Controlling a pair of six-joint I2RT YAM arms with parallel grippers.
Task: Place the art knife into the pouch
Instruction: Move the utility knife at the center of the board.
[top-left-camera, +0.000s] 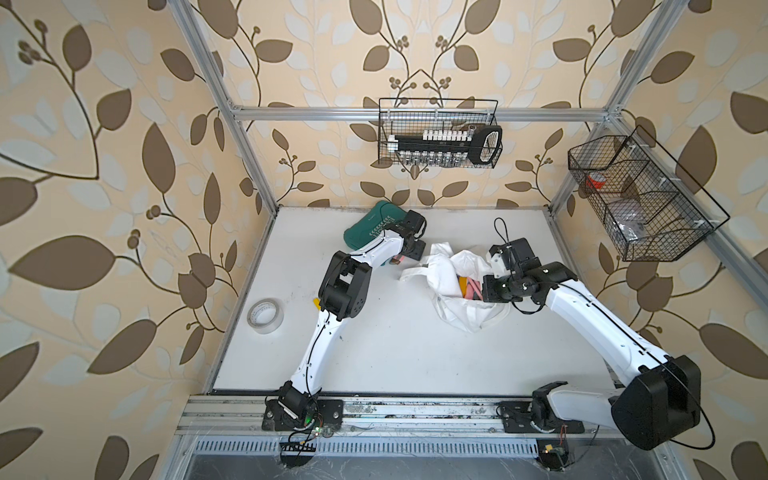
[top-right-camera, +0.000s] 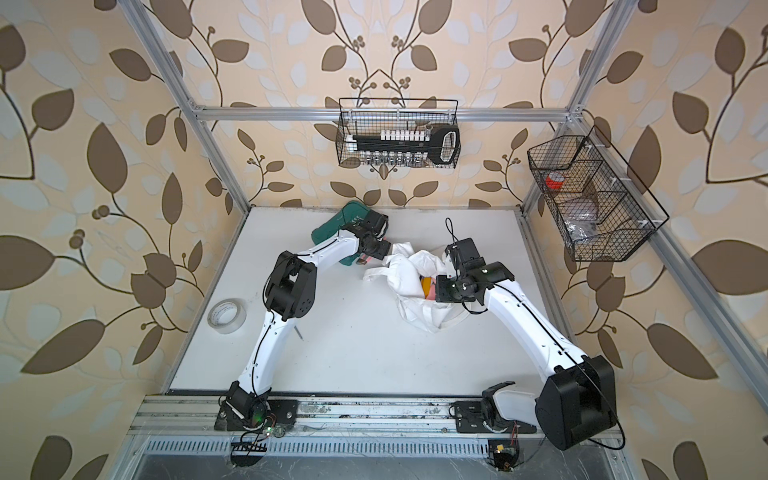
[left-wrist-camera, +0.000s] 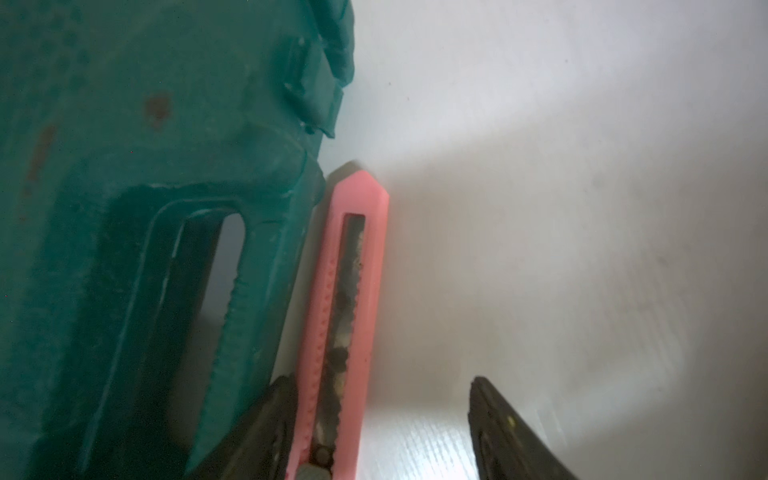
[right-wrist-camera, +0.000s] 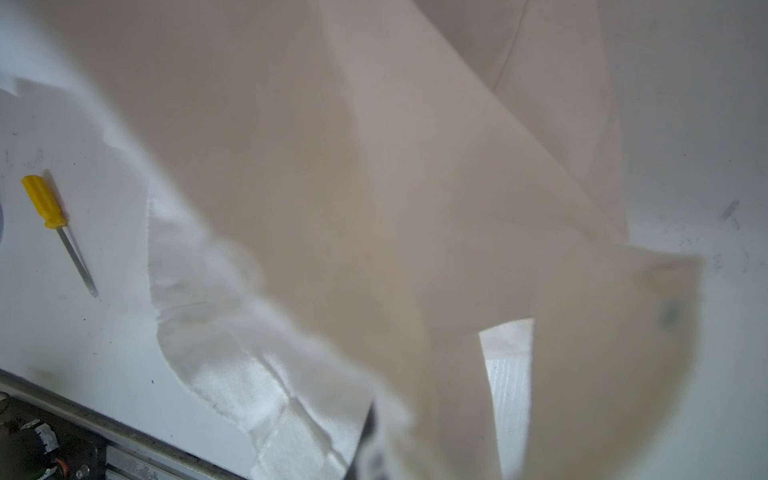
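The right arm (top-left-camera: 656, 399) looms closest, its bulky black joint hanging over the front rail. From there it reaches inward to the pouch (top-left-camera: 444, 286). This is a white cloth bag, crumpled on the table (top-left-camera: 415, 353) right of centre, with its mouth gaping and yellow and pink colours showing inside.

The right gripper (top-left-camera: 495, 274) sits at the bag's upper rim with its jaws together. From the wrist camera all you get is pale cloth draped straight off it, so it looks to be pinching the fabric, though the pinch itself is hidden.

Across the table, the left gripper (left-wrist-camera: 382, 386) points down at the back. Its two dark fingers (left-wrist-camera: 257, 432) stand apart, one on each side of the near end of the art knife (left-wrist-camera: 351, 291). One finger is right against the knife and the other stands clear of it over bare table.

The knife is pink and lies flat on the table just beside the edge of the green case (left-wrist-camera: 145, 166). It is near the bag but outside it.

A roll of clear tape (top-left-camera: 266, 316) rests near the table's left edge. A yellow-handled screwdriver (right-wrist-camera: 45, 203) lies on the table, mostly hidden under the left arm in both top views.

Two wire baskets hang above, one on the back wall (top-left-camera: 440, 133) and one on the right (top-left-camera: 640, 199).
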